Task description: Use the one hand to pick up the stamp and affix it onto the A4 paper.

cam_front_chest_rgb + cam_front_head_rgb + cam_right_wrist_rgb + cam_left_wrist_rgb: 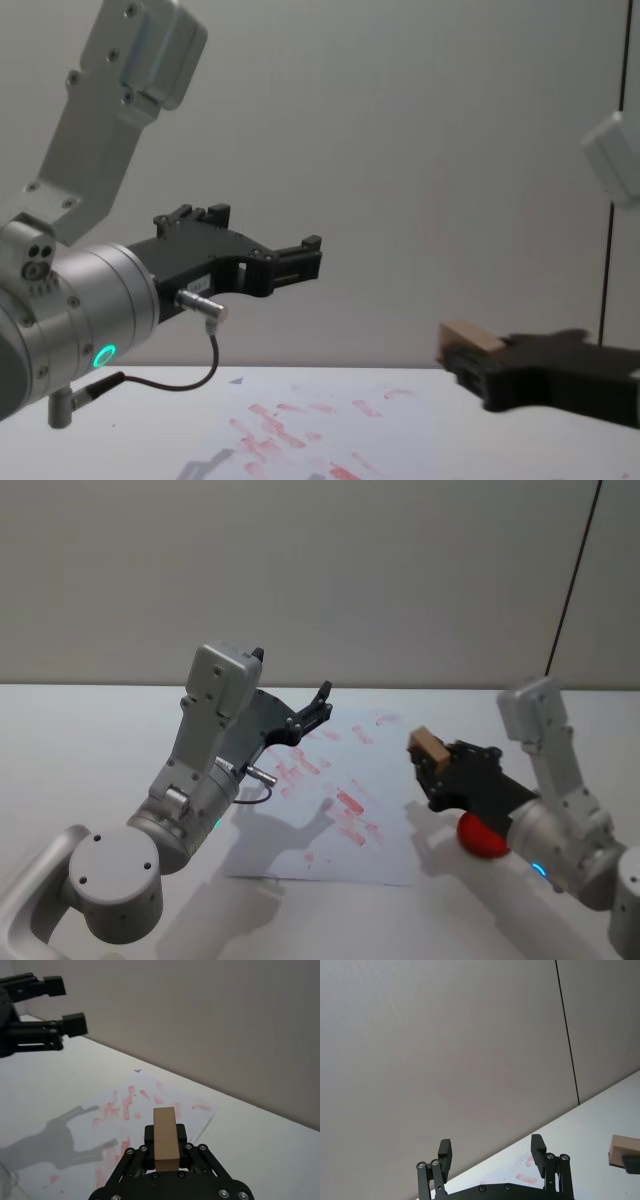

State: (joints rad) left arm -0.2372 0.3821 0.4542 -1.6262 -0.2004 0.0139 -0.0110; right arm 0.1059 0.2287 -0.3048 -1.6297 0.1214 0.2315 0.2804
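Observation:
The stamp (427, 745), a small light-brown wooden block, is held above the table at the right edge of the A4 paper (340, 800). My right gripper (426, 763), the hand, is shut on the stamp; in the right wrist view the stamp (165, 1137) stands between the black fingers (131, 1157), over the paper (150, 1102). The paper lies flat and carries many red imprints. In the chest view the stamp (472, 340) hovers well above the sheet (300, 420). My left gripper (322, 708) hangs open and empty high over the paper's far left part.
A red rounded object (482, 840) sits on the white table (80, 740) under my right wrist, right of the paper. A grey wall (320, 570) with a thin black cable (575, 580) stands behind the table.

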